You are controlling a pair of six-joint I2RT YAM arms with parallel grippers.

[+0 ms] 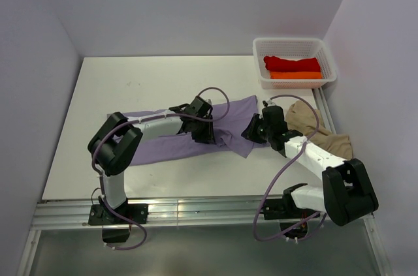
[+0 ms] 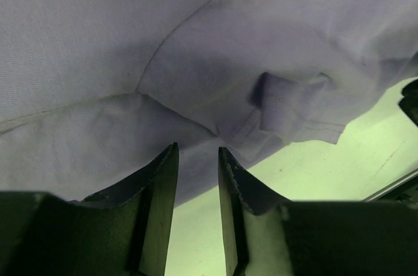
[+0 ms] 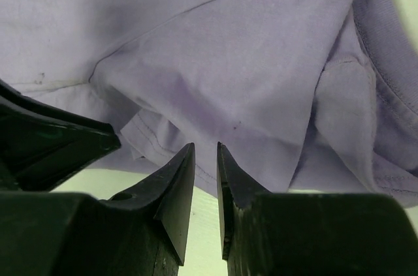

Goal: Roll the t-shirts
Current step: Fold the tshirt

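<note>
Top view: light purple cotton t-shirt (image 1: pixel 238 111) lies spread flat across the middle of the white table (image 1: pixel 130 80), with the sleeve end toward the right. Left gripper (image 1: pixel 209 136) sits low on the shirt's near part. Right gripper (image 1: pixel 249 132) is at the shirt's right near edge, just beside the left one. A beige-tan t-shirt (image 1: pixel 307 116) lies crumpled at the table's right edge, partly under the right arm. The white plastic mesh basket (image 1: pixel 290 42) in the far right corner holds a red t-shirt (image 1: pixel 290 63) and, on its near side, an orange t-shirt (image 1: pixel 297 75), both bundled up.

Left wrist view: left gripper (image 2: pixel 197 152) has its jaws nearly together, with a narrow slit between them. The purple shirt's (image 2: pixel 196 61) edge lies right at the tips and table (image 2: pixel 353 158) shows through the lower gap. Cannot tell if the cloth is pinched. A folded-over hem flap sits right of the tips.

Right wrist view: right gripper (image 3: pixel 206 147) shows the same narrow slit, tips at the purple shirt's (image 3: pixel 215 47) stitched hem. Cannot tell if it grips. The collar ribbing is at the right of the frame.
</note>
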